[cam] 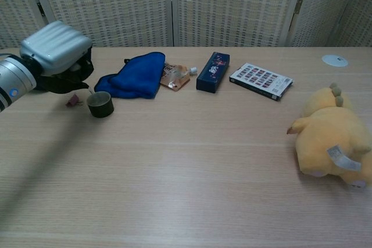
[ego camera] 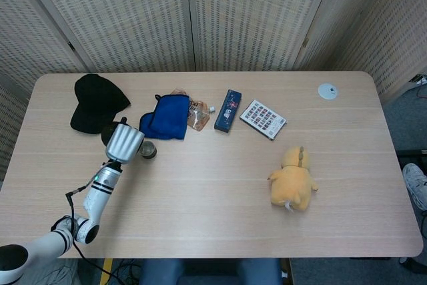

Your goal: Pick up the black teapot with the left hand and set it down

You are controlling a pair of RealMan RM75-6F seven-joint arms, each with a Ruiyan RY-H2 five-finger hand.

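Note:
My left hand (ego camera: 125, 142) (cam: 57, 42), with its silver back facing up, is at the table's left side, its fingers curled around the black teapot (cam: 63, 83). Only a dark edge of the teapot (ego camera: 107, 135) peeks out from under the hand in the head view. I cannot tell whether the teapot touches the table. A small dark cup (ego camera: 148, 150) (cam: 100, 104) stands just right of the hand. My right hand appears in neither view.
A black cap (ego camera: 97, 101) lies behind the hand. A blue cloth (cam: 131, 75), an orange packet (cam: 176, 76), a dark blue box (cam: 213, 71) and a patterned box (cam: 260, 81) line the far side. A yellow plush (cam: 331, 137) sits at the right, a white disc (cam: 335, 60) beyond.

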